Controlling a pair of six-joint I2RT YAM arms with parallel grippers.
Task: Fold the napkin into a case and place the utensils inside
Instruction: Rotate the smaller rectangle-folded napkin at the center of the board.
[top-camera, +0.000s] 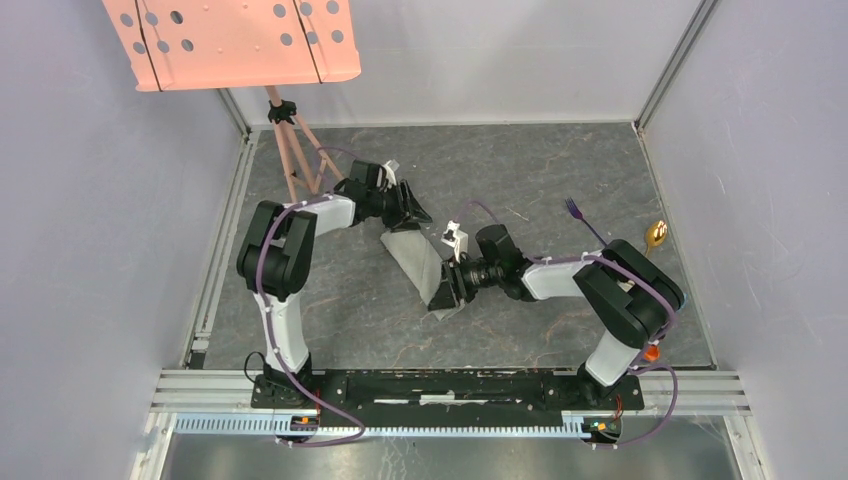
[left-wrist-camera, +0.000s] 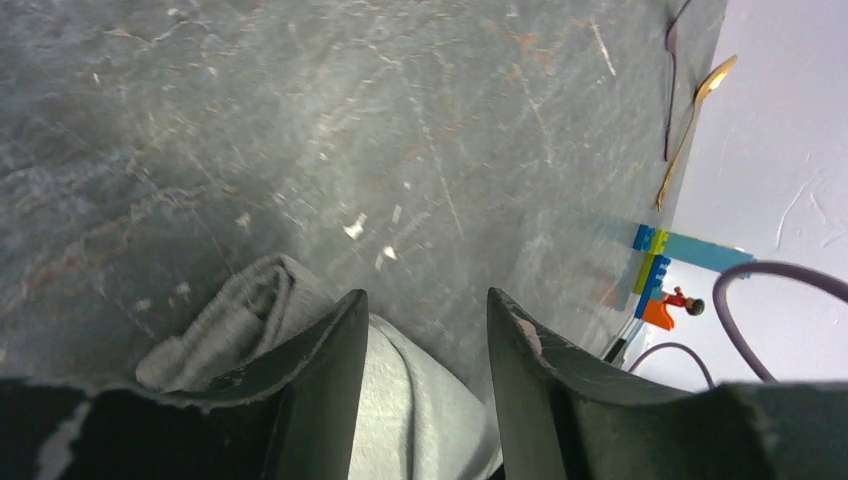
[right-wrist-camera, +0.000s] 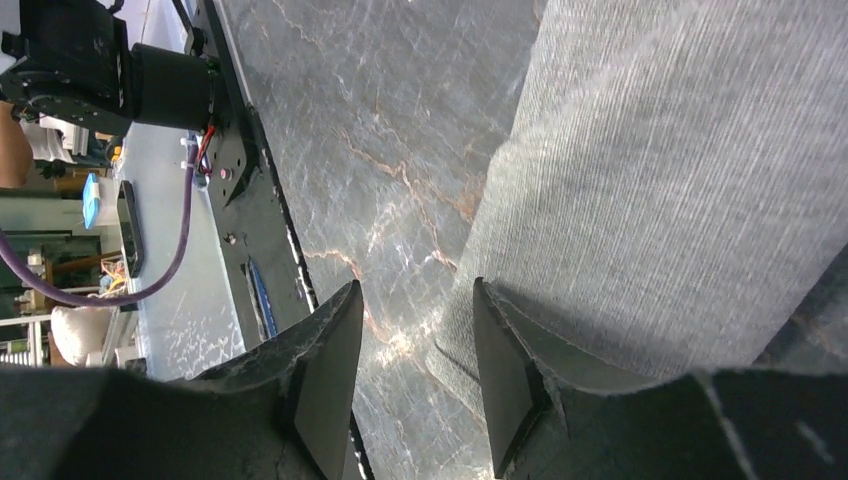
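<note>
Both ends of the napkin (top-camera: 418, 252), a narrow diagonal strip at frame centre, were attended: your left gripper (top-camera: 412, 214) at the upper end, your right gripper (top-camera: 442, 290) at the lower, each spread and gripping nothing. By my judgement you were finishing the fold. The case (top-camera: 426, 265) held nothing, so next you needed the fork (top-camera: 577, 213) and spoon (top-camera: 656, 235), lying at right.

Napkin (top-camera: 415, 258) plain light grey, finely ribbed. Fork (top-camera: 578, 215) purple; spoon (top-camera: 656, 235) gold-bowled at 3 o'clock. Table (top-camera: 560, 160) dark grey marble, rusty veins. Panel (top-camera: 230, 45) salmon-pink, dotted holes.
</note>
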